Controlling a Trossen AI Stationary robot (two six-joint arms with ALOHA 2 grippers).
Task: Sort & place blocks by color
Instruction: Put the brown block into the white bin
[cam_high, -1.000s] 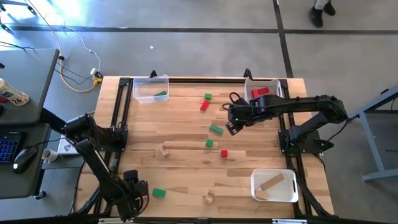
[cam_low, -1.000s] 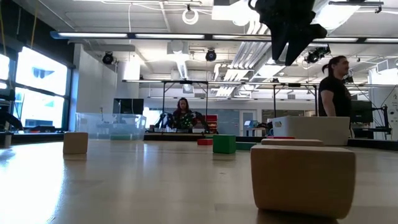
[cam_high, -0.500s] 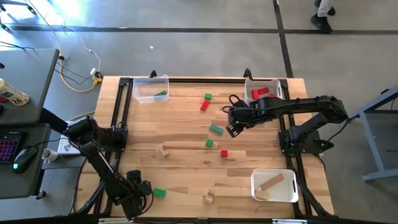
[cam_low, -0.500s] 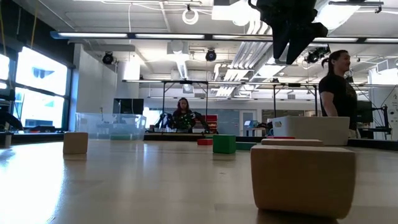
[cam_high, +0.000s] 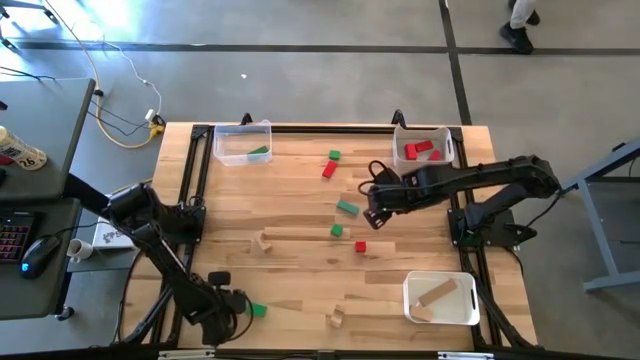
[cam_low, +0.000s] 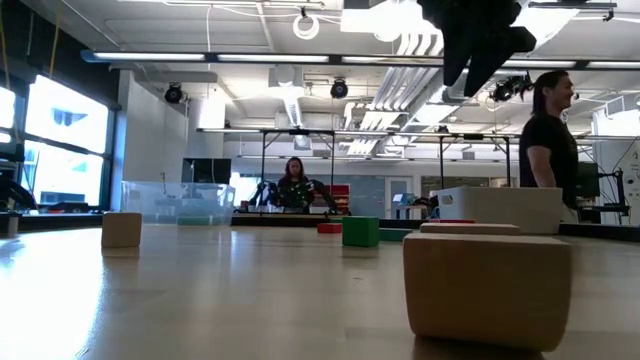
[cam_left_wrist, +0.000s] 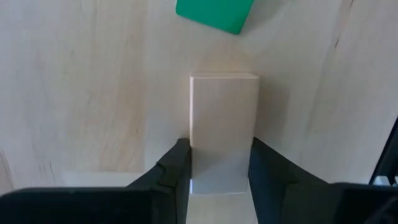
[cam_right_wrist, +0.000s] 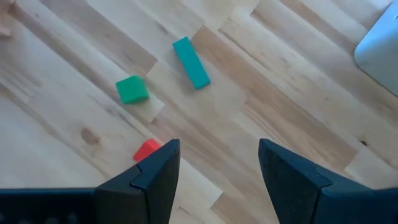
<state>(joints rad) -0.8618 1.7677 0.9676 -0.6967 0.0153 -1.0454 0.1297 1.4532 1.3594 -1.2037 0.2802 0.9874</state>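
Note:
Red, green and plain wooden blocks lie scattered on the table. At the near left my left gripper (cam_high: 233, 304) points down, shut on a plain wooden block (cam_left_wrist: 222, 118). A green block (cam_left_wrist: 214, 12) lies just to the right of it on the table (cam_high: 300, 270). In the high view the gripper hides the wooden block. My right gripper (cam_high: 372, 212) hangs open and empty above the table's middle right. Below it lie a green bar (cam_right_wrist: 191, 62), a green cube (cam_right_wrist: 132, 89) and a red cube (cam_right_wrist: 147, 149). My left gripper pinches the plain wooden block between its two fingers (cam_left_wrist: 177, 163), on the block's two long sides (cam_left_wrist: 198, 146), near one end. The fingers come from above, pointing down. The block appears to lie flat on the table.
Three bins stand at the edges: far left (cam_high: 243, 143) with green pieces, far right (cam_high: 423, 148) with red, near right (cam_high: 440, 298) with plain wood. Loose blocks include a green one (cam_high: 334, 156), a red one (cam_high: 328, 170), and plain ones (cam_high: 264, 241) (cam_high: 335, 318). People are in the room beyond.
My left gripper has sunk a little. My right gripper has drifted slightly toward the near edge, staying high above the table.

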